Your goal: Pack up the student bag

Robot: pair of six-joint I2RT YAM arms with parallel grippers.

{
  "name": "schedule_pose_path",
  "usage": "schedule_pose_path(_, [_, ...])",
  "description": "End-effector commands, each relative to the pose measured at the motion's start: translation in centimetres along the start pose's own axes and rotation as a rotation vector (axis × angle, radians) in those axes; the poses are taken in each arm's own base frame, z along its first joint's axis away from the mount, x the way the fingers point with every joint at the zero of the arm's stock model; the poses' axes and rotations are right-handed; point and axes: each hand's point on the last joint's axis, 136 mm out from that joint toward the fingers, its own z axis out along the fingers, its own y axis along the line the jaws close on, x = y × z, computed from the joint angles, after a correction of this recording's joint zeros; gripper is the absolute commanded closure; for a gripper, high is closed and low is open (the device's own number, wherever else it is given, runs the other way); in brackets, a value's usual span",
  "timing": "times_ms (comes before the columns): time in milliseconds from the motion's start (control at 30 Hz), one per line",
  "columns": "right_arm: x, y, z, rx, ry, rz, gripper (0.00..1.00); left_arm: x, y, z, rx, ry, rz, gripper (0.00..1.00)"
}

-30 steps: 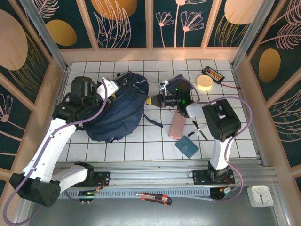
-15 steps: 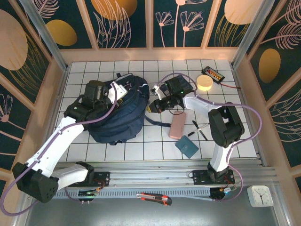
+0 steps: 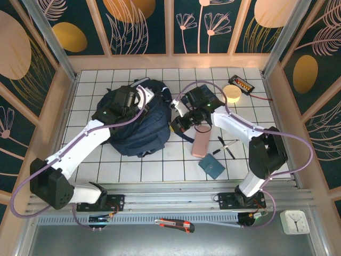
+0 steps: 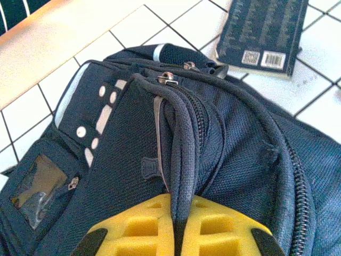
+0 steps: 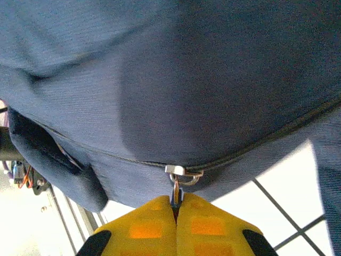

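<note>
Left wrist: left gripper [image 4: 178,221] was clamped on a fabric ridge atop the student bag [image 4: 240,160], which lay left of centre on the table [image 3: 160,165]. Right gripper [image 5: 176,205] was pinched on the zipper pull [image 5: 181,173] at the bag's right edge. Looked like the unzip step; next needs a pull along the track

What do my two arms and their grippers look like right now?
The left arm and right arm have white links with black joint housings, each trailing a looping lilac cable. The left gripper and right gripper have yellow, grid-pocketed fingers with black corners at the base.
</note>
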Motion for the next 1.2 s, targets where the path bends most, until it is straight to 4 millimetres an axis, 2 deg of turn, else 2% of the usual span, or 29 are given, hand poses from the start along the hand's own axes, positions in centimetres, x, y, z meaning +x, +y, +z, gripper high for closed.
schedule_pose_path(0, [-1.0, 1.3, -0.7, 0.106, -0.087, 0.045, 1.00, -5.8, 2.0, -0.1, -0.090, -0.148, -0.169, 1.00])
schedule_pose_path(167, [-2.0, 1.1, -1.7, 0.300, -0.223, 0.087, 1.00, -6.9, 0.9, 2.9, -0.074, -0.078, -0.224, 1.00])
schedule_pose_path(233, [-2.0, 1.9, -1.3, 0.347, -0.233, 0.055, 1.00, -7.4, 0.1, 4.0, -0.068, -0.059, -0.237, 1.00])
schedule_pose_path(267, [-2.1, 2.6, -0.9, 0.359, -0.233, 0.030, 1.00, -7.8, -0.1, 4.2, -0.071, -0.057, -0.250, 1.00])
schedule_pose_path(333, [-2.3, 3.7, 0.1, 0.382, -0.225, -0.019, 1.00, -7.7, -0.8, 6.2, -0.070, -0.014, -0.257, 1.00])
schedule_pose_path(467, [-1.6, 6.8, 4.0, 0.357, -0.144, -0.139, 1.00, -8.5, -1.6, 8.0, -0.048, 0.001, -0.290, 1.00])
schedule_pose_path(667, [-1.2, 10.7, 9.2, 0.297, -0.089, -0.297, 1.00, -9.7, -2.6, 8.0, 0.013, -0.024, -0.315, 1.00])
schedule_pose_path(867, [-2.5, 10.7, 11.9, 0.281, -0.086, -0.391, 1.00, -10.7, -3.3, 7.0, 0.074, -0.048, -0.343, 1.00])
schedule_pose_path(1000, [-3.3, 10.0, 12.1, 0.335, -0.104, -0.391, 1.00, -11.7, -2.6, 6.1, 0.047, -0.056, -0.359, 1.00])
schedule_pose_path(1167, [-1.8, 7.7, 9.7, 0.419, -0.121, -0.278, 1.00, -12.8, 0.1, 4.9, -0.096, -0.049, -0.394, 1.00])
